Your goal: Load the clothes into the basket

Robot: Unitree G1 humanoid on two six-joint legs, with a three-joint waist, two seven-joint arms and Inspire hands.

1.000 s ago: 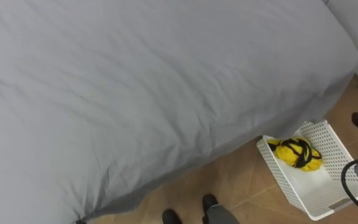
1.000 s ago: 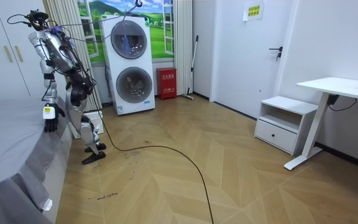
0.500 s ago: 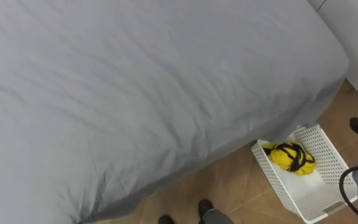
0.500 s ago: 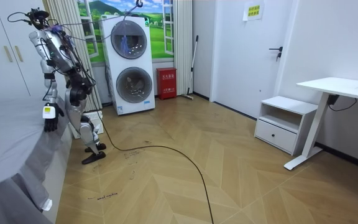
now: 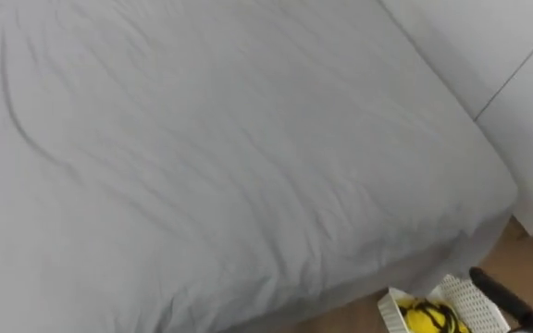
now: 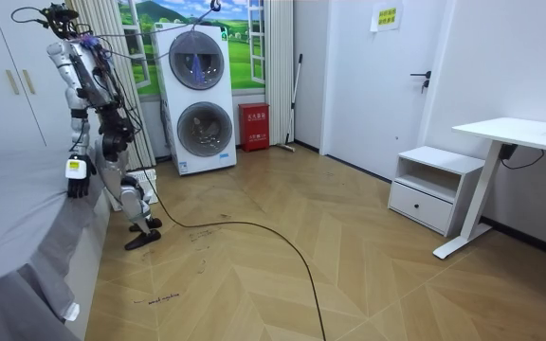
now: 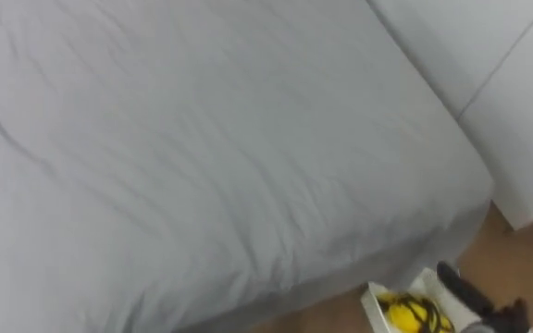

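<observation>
The right hand (image 5: 493, 289) shows as a dark shape low at the right of the eye views. I cannot tell how its fingers are set. Just beside it, toward the robot's left, stands the white mesh basket (image 5: 456, 294) on the wooden floor. Whether the hand touches the rim I cannot tell. A yellow and black garment (image 5: 426, 319) lies bunched inside the basket, so that piece looks done.

Beyond the hand and to its left, the bed (image 5: 229, 166) spreads wide under a grey sheet that carries only creases. Its draped corner hangs close above the basket. Past that corner, farther from the hand, stand the white wardrobe doors (image 5: 516, 83).

The step in hand seems to be a look across the bed for more clothes. With none lying on the sheet, the task looks close to finished. If another piece turns up, the next move calls for a reach out over the mattress, a soft pinch on the cloth, and a carry back down to the low basket.

The hanging sheet edge crowds the basket's open top on the side away from the hand. In the room view the robot stands upright at the bed's far corner. The stacked washing machines (image 6: 200, 99) are well behind it, clear of the work.
</observation>
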